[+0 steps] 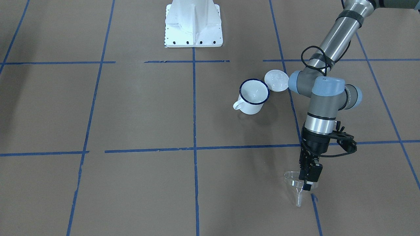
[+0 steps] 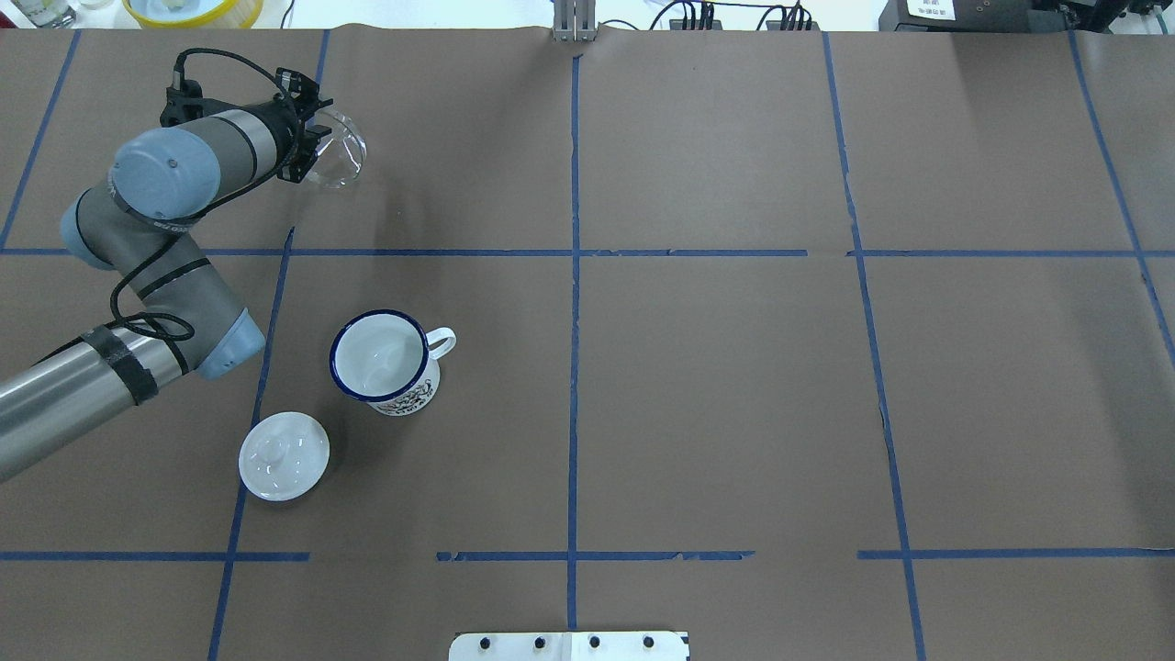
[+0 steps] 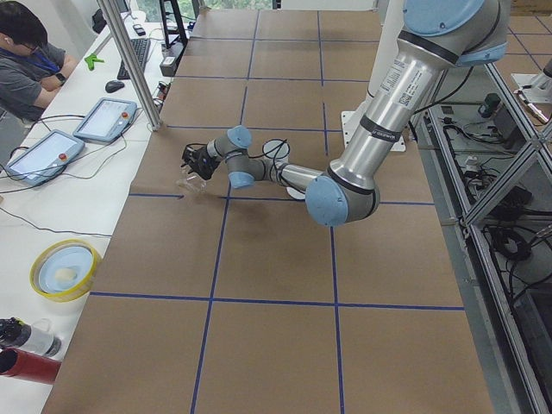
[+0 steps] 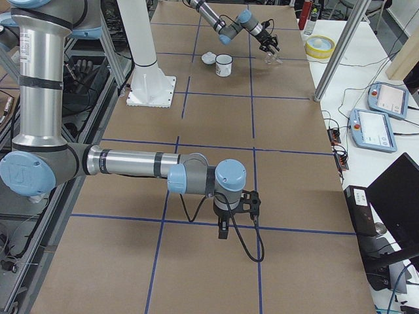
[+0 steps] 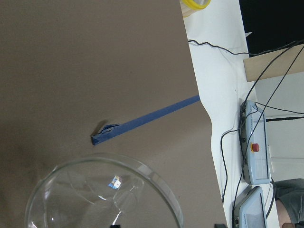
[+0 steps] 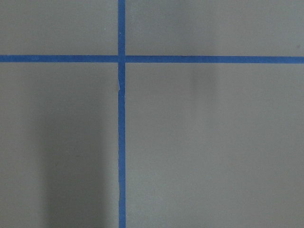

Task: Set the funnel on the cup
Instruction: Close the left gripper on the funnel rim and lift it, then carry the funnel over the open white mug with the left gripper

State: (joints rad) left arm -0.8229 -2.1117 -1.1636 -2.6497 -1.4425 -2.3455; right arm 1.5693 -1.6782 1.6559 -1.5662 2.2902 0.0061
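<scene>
The clear funnel (image 1: 295,179) lies on its side on the table at my left gripper (image 1: 307,185), which is still closing on its rim, low over the table's far left part. It also shows in the overhead view (image 2: 337,154) and fills the bottom of the left wrist view (image 5: 102,194). The white enamel cup (image 1: 253,96) with a blue rim stands upright and empty, well apart from the funnel, nearer the robot (image 2: 381,363). My right gripper (image 4: 222,229) shows only in the exterior right view, low over bare table; I cannot tell whether it is open or shut.
A round white knobbed lid (image 2: 285,454) lies beside the cup, near the left arm's forearm. The robot's white base (image 1: 193,26) is at the table's middle edge. A yellow bowl (image 2: 193,9) and an operator (image 3: 26,60) with tablets are beyond the far edge.
</scene>
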